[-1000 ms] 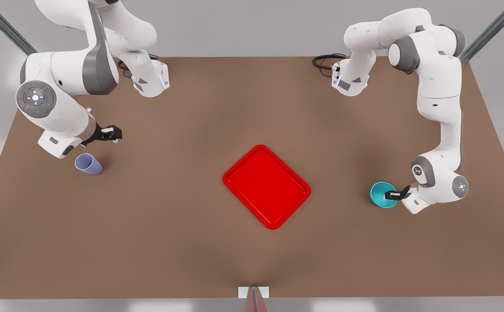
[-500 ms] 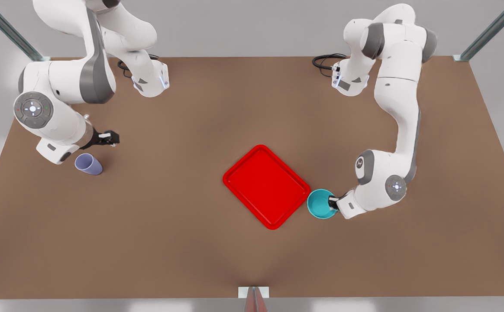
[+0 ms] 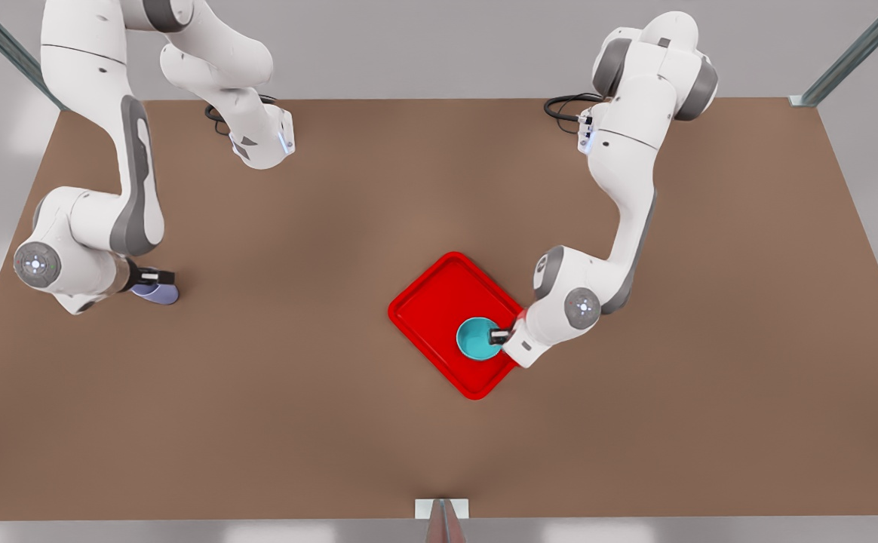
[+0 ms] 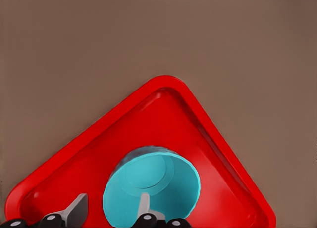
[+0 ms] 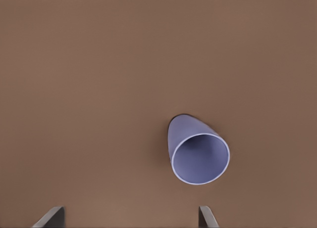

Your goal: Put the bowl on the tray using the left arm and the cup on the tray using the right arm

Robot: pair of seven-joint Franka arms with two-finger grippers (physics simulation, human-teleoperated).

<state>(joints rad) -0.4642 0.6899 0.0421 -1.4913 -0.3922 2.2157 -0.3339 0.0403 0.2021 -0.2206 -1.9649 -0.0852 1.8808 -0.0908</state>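
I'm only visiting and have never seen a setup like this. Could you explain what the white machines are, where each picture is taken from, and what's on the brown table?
These are two jointed robot arms in a computer simulation. One picture looks down on the whole table; the other two come from cameras on the arms' wrists.

The left end effector, at the front view's right, is parted around the wall of a teal bowl, one finger inside and one outside, over the red tray; whether the bowl rests on it is unclear.

The right end effector, at the front view's left, hangs open over a lavender cup standing upright on the table, off the tray and not gripped.
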